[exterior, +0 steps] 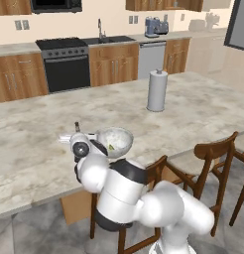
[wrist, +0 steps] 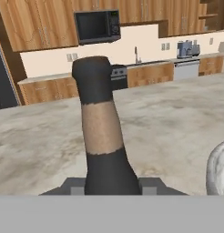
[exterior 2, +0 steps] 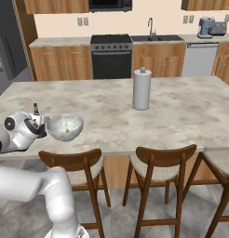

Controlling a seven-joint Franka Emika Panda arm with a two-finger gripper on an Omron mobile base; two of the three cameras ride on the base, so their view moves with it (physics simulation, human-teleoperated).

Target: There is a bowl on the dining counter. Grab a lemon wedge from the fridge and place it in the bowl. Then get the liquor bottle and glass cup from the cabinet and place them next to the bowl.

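- pincer (wrist: 109,184) clamped on our liquor bottle (wrist: 101,132), beside the bowl (exterior: 114,140) holding the lemon wedge (exterior: 111,147).
- next we set it down on the counter (exterior: 193,114); the glass cup follows.

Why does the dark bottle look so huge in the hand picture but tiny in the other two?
In the hand view the liquor bottle sits right against the lens between the gripper's fingers, so it looms large and soft-edged. In the left base view just its small top pokes up beside the bowl, far from the camera. The right base view shows the same.
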